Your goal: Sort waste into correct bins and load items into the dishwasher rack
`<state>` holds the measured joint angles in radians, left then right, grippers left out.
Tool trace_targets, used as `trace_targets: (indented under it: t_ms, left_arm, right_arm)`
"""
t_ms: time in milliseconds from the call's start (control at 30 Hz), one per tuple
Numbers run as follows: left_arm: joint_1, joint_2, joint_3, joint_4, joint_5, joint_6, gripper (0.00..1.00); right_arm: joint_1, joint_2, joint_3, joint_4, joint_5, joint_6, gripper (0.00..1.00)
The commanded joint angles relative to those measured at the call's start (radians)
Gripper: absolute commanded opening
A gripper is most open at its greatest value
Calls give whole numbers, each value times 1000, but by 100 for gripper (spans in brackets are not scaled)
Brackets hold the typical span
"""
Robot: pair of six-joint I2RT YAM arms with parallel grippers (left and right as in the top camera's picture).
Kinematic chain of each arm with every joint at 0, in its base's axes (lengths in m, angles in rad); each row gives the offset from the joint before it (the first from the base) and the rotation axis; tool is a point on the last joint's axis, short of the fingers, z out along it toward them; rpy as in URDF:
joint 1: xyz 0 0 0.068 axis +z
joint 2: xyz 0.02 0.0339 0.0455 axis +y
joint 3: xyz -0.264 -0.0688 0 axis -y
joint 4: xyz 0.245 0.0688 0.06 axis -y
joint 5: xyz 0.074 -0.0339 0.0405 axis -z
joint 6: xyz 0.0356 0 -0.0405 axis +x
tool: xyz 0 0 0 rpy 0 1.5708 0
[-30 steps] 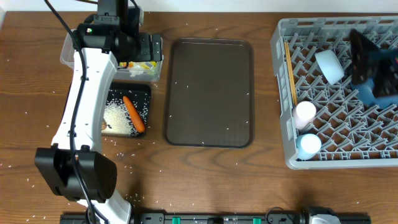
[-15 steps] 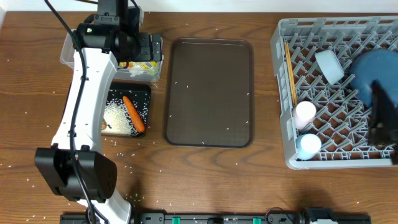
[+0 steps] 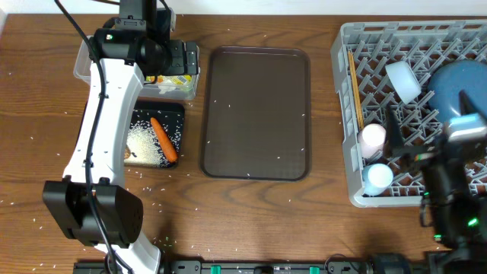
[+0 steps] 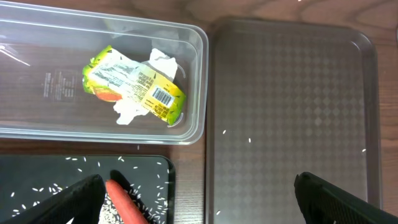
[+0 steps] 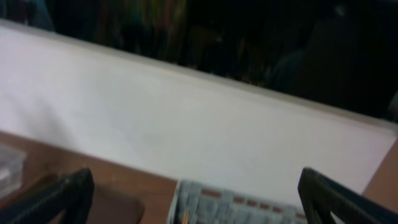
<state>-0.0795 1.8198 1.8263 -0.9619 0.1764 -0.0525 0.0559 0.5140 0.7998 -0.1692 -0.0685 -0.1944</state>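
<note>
**Dishes in the rack, trash in the bins**

The big grey rack (image 3: 342,129) fills the right side of the top view. The brown tray (image 3: 256,114) lies in the middle of the table, with only a few grains of rice on it. The white left arm (image 3: 99,144) runs from the lower left up to the upper left. The dark right arm (image 3: 449,205) is at the lower right, over the near edge of the rack.

The large blue bowl (image 3: 456,84) sits in the rack at the right edge. The clear tub (image 4: 43,87) is at the upper left, and the black tray (image 3: 144,116) is just below it.

The small light-blue bowl (image 3: 402,80) is in the rack, left of the big bowl. The pink cup (image 3: 373,137) and the light-blue cup (image 3: 377,177) stand below it. The chopsticks (image 3: 354,91) lie along the rack's left wall.

The carrot (image 3: 163,139) and a pile of rice (image 3: 144,144) are in the black tray. The yellow-green wrapper (image 4: 134,87) and the white tissue (image 4: 161,62) lie together in the tub.

The left pincer (image 4: 205,205) hangs over the tub, spread wide and holding nothing. The right pincer (image 5: 199,199) is spread wide too, and holds nothing.
</note>
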Motion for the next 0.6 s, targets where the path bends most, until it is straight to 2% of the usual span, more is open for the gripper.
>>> trace_targets:
  t_ms: [0,100,300,467,567]
  left_arm:
    - [3,4,4,-3,-2,-6,98]
    - [3,4,4,-3,-2,-6,98]
    - [3,4,4,-3,-2,-5,98]
    - [3,4,4,-3,-1,-5,98]
    - [3,4,4,-3,-2,-6,98]
  right_arm:
    - [11,-127,-220,124,10,-11,99]
    - [5,-238,-406,206,8,32,99]
    - [-23,-409,-669,290,8,194,99]
    - [-23,-503,-797,283,10,197,99]
    - [-23,-509,-794,206,13,197,99]
